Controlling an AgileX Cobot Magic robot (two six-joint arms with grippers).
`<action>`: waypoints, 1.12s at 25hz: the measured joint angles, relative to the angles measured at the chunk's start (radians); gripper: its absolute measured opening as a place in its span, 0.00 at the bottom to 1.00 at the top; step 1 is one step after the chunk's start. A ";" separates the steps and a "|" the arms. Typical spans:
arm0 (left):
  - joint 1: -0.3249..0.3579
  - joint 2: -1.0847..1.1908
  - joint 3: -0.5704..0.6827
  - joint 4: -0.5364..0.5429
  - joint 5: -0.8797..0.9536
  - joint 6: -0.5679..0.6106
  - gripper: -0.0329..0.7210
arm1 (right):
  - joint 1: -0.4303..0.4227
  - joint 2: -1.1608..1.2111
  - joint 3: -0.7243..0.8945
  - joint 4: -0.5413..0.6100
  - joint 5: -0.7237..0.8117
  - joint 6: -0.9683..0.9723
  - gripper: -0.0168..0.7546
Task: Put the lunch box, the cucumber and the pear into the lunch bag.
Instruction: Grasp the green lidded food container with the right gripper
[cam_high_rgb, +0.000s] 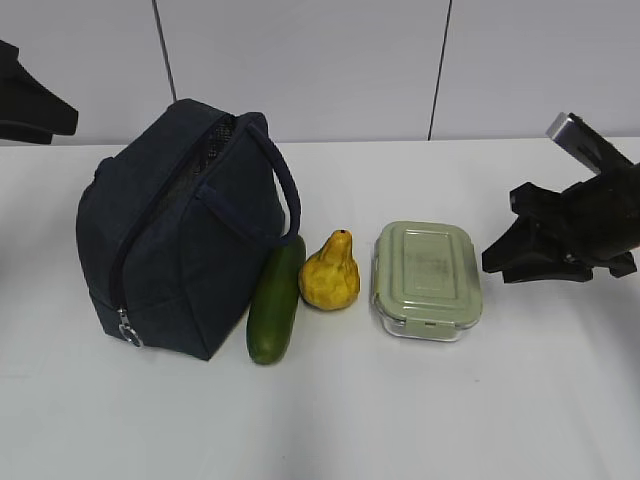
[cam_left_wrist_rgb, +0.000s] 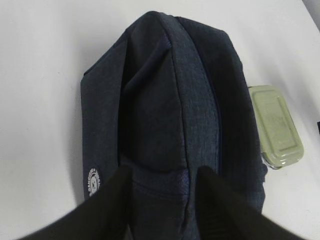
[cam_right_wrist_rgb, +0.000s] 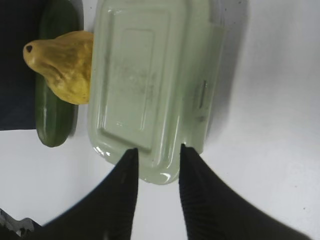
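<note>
The white table (cam_high_rgb: 400, 420) carries everything in a row. Largest is the lunch bag (cam_high_rgb: 180, 235), standing at the left of the exterior view with its handles looped over the top and a silver ring pull (cam_high_rgb: 128, 333) low on its near corner. Only the left wrist view, looking down on the bag (cam_left_wrist_rgb: 190, 100), shows the small white round logo (cam_left_wrist_rgb: 92, 180) on its side. The lunch box (cam_high_rgb: 427, 278) sits at the right end of the row, lid on; the right wrist view shows its pale green lid (cam_right_wrist_rgb: 150, 85) close up, with smudges the exterior view barely shows. The cucumber (cam_high_rgb: 275, 300) lies just beside the bag, and the pear (cam_high_rgb: 331, 272) stands between cucumber and lunch box, near both.

The left gripper (cam_left_wrist_rgb: 162, 200) hovers to the left of the bag with its fingers spread, holding nothing; the exterior view shows only part of that arm at the frame edge. The right gripper (cam_right_wrist_rgb: 157, 165) has its fingers parted in the air just to the right of the lunch box.
</note>
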 joint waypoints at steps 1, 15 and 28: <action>0.000 0.000 0.000 0.003 -0.004 0.000 0.38 | 0.000 0.023 -0.013 -0.002 -0.007 -0.007 0.37; -0.048 0.018 0.000 0.073 -0.054 0.000 0.38 | 0.000 0.213 -0.220 -0.028 0.072 -0.017 0.67; -0.048 0.023 0.000 0.074 -0.073 0.000 0.38 | 0.000 0.297 -0.236 -0.008 0.094 -0.066 0.67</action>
